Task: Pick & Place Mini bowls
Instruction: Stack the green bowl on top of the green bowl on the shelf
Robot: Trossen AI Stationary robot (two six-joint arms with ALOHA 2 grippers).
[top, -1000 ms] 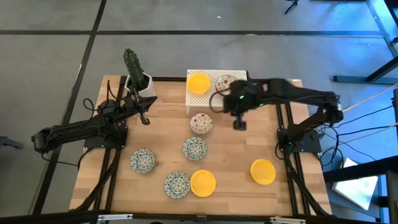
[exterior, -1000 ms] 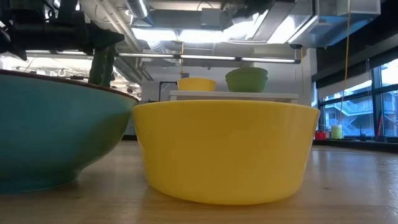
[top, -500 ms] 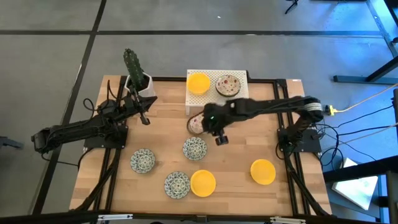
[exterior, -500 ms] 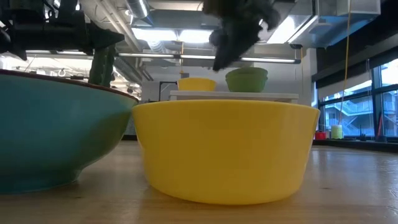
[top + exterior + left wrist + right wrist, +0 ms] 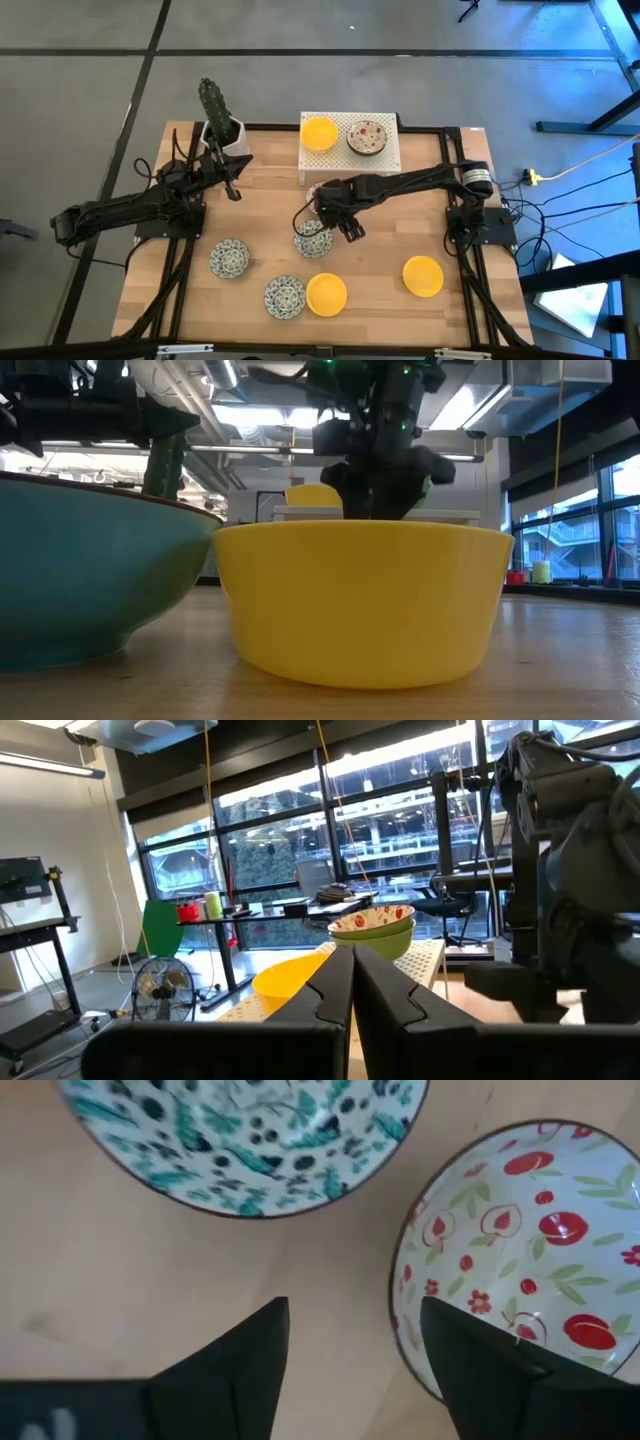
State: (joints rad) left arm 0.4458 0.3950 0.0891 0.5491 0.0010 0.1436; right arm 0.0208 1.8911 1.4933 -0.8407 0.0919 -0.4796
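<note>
One right pincer (image 5: 350,1345) open, straddling floral bowl (image 5: 520,1240) rim.

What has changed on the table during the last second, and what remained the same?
The right gripper moved from the white tray across to the table's middle and came down over the red-floral bowl, fingers open with one finger over its rim. It has not gripped the bowl. The left gripper stayed beside the cactus pot, fingers closed. No bowl changed place.
</note>
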